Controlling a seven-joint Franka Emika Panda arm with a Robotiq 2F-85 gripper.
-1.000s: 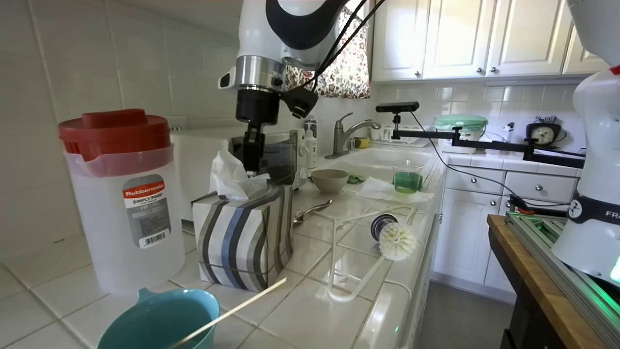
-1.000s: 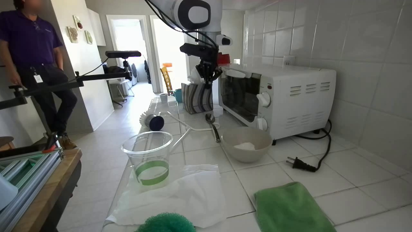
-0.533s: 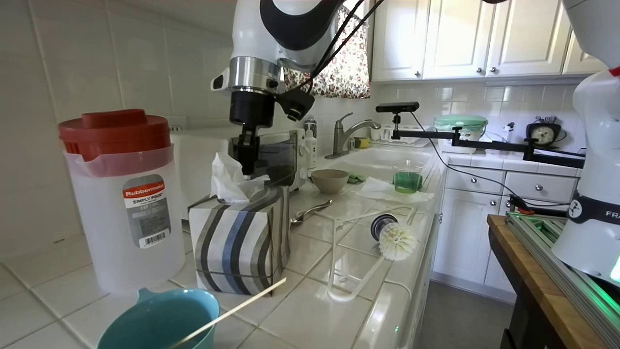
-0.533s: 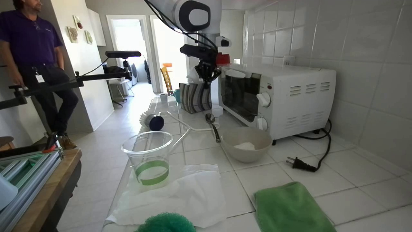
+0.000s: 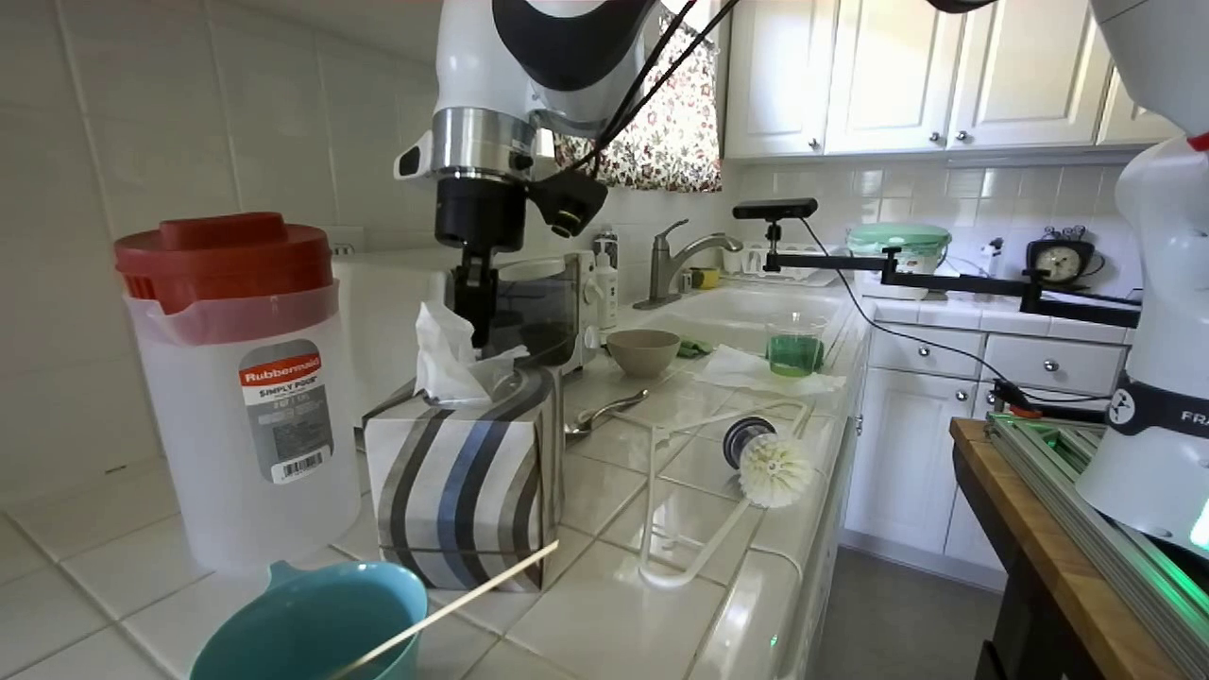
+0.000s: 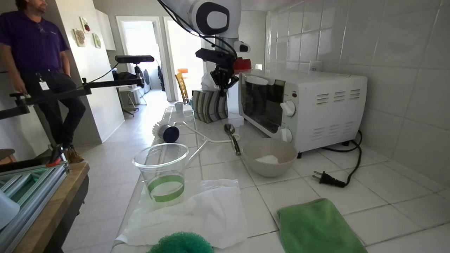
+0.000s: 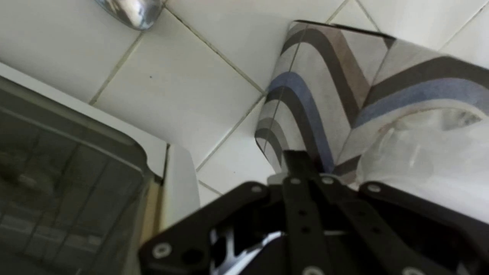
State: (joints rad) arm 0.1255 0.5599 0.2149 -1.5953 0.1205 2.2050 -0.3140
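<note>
Sliding and turning a little since the earlier frame: white cardboard tissue box with wavy grey and blue stripes (image 5: 463, 491), now sitting nearer the round teal plastic cup (image 5: 302, 609) in an exterior view; black two-fingered gripper (image 7: 301, 162) is travelling along with it. Gripper is keeping its fingers pressed together, nothing showing between them; the tips are apparently leaning on the box's striped side near its top edge, toward the end by the boxy white toaster oven (image 6: 330, 105). Box is standing upright on the glossy white tiled counter (image 5: 614, 623), between cup and slender metal spoon (image 6: 230, 130); crumpled white paper tissue (image 5: 446, 354) is poking from its slot, close beside the gripper. Step in hand is looking like a push rather than a grip. Contact is seeming off-centre, which is probably causing the turn; working nearer the middle of that side should be helping the box run straight. Pressing lower would be lessening any tipping, and slow, level motion would be suiting so light a carton. Tips are best staying clear of the tissue. Thin pale wooden stick (image 5: 444, 612) jutting from the cup is overlapping the box's lower corner in an exterior view; cannot tell whether touching, so worth watching.
</note>
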